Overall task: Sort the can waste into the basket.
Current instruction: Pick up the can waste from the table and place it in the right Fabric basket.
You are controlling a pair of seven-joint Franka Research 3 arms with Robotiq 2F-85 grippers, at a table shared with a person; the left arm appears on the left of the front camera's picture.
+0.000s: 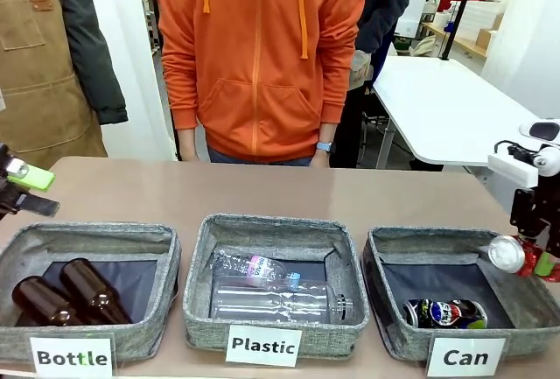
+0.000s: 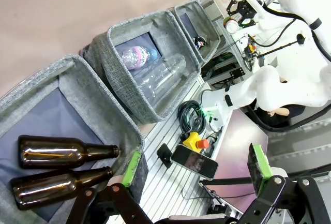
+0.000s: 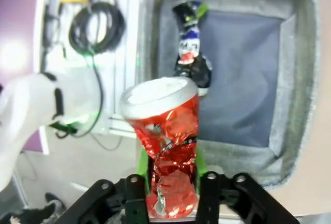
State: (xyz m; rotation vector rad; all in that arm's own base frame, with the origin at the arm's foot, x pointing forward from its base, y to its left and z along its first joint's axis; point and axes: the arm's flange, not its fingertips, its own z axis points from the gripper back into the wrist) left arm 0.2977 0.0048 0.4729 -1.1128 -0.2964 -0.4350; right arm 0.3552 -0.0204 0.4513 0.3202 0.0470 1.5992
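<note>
Bench (image 1: 175,191) is smooth tan, carrying three grey fabric bins; dark crushed can (image 1: 444,313) lies in the Can basket (image 1: 385,309). Left hand (image 2: 194,175): fingers apart, empty. Right hand (image 3: 170,182) clamps the crumpled red can (image 3: 168,146) above the basket's rim.

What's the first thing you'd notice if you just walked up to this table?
The shiny red can, crushed, sits between the right gripper's jaws above the near right edge of the Can basket, where a dark printed can already lies. Across the table stands a person in a bright orange hoodie.
</note>
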